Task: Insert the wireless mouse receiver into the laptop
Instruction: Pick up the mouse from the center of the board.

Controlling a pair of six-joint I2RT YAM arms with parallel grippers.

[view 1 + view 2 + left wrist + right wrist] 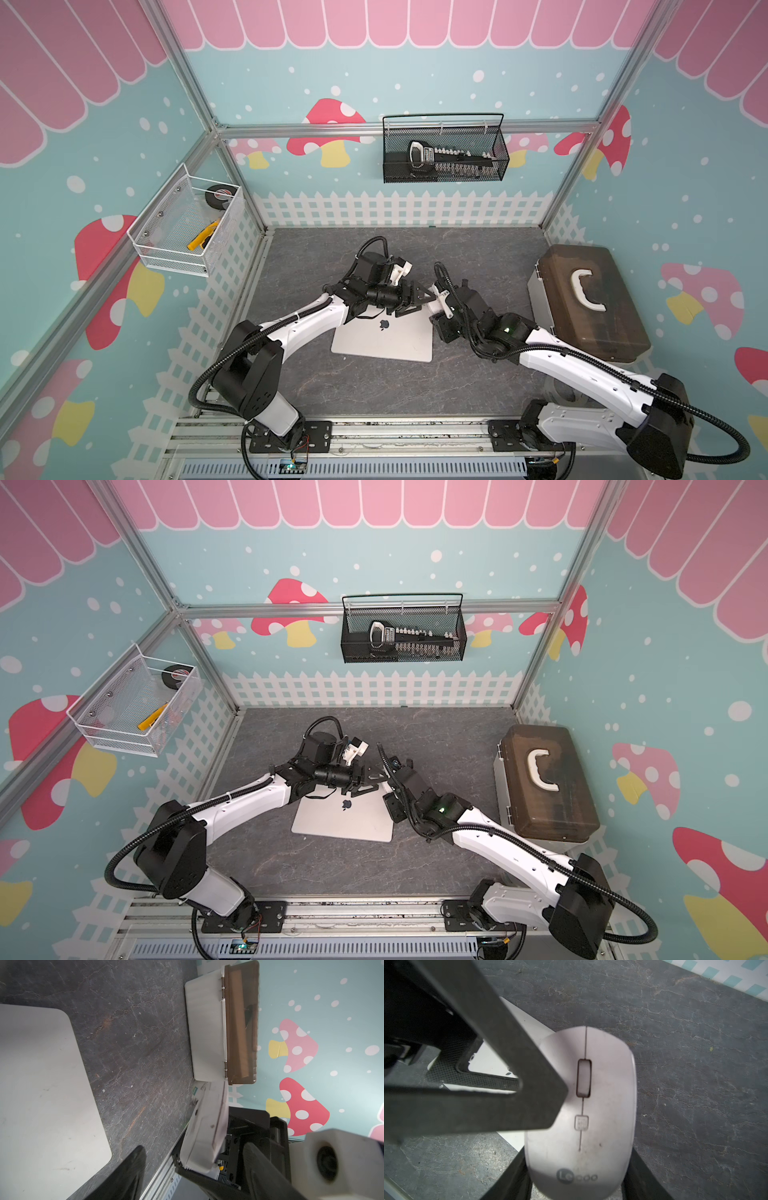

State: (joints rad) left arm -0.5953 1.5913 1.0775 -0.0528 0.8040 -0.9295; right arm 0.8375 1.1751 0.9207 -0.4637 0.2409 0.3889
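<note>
The right gripper (579,1153) is clamped on a white oval plastic mouse (602,1105), with its two dark fingers pressed against the shell's flanks near the logo end and the button side facing its wrist camera. The left gripper (193,1147) reaches in from the opposite side with its jaws apart and nothing in its grasp, and the mouse sits in line with the gap between them. In the right wrist view one of its fingers crosses the shell beside the scroll wheel, but I cannot tell whether it touches. The wireless mouse receiver shows in no view. It is probably still stowed inside the mouse, so the step in hand looks like getting it out. Well below both grippers the thin silver-grey laptop (382,343) lies flat with its lid shut on the dark marbled table (374,395). A brown-lidded box with a white handle (594,307) stands well apart from them. The main risk is that a sideways push from the left finger twists the smooth shell out of the right gripper's narrow hold, dropping it onto the lid. A stub that small could also spring free unnoticed and be lost. The laptop's ports sit low on its edge, so a misjudged approach would probably shove the slab along the table rather than seat anything.
</note>
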